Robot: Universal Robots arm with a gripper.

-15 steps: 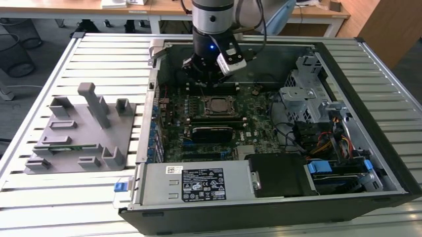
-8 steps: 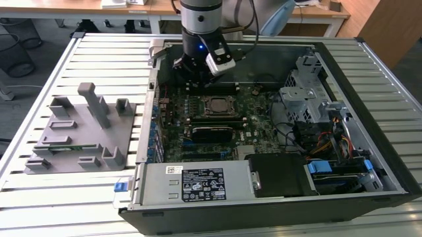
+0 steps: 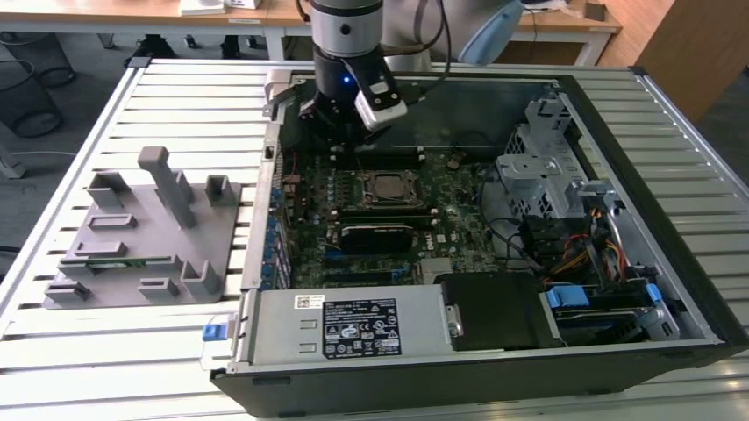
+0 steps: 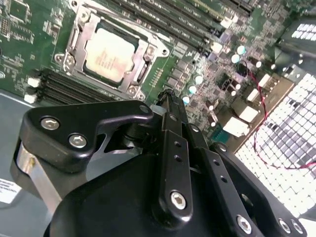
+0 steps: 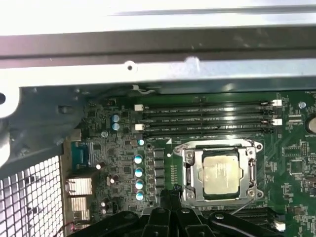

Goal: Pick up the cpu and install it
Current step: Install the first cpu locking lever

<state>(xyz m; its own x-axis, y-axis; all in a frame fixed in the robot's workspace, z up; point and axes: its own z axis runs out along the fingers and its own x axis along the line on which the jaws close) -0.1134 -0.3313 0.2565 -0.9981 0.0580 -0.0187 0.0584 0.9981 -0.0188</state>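
Observation:
The cpu [image 3: 388, 187] lies flat in its socket on the green motherboard inside the open computer case [image 3: 673, 289]. Its pale silver top shows in both wrist views [image 4: 109, 54] [image 5: 222, 171], framed by the metal socket bracket [image 5: 187, 165]. My gripper [image 3: 337, 140] hangs over the far part of the board, above and just beyond the socket. The black fingers [image 4: 170, 128] are pressed together with nothing between them. In the first wrist view the gripper [image 5: 170, 197] sits beside the socket's edge, apart from the chip.
A grey holder block [image 3: 140, 232] stands on the slatted table at the exterior view's left, with a green memory stick [image 3: 117, 260] in it. Black memory slots [image 5: 207, 118] run beside the socket. A metal drive cage [image 3: 545, 167] and cables fill the case's right side.

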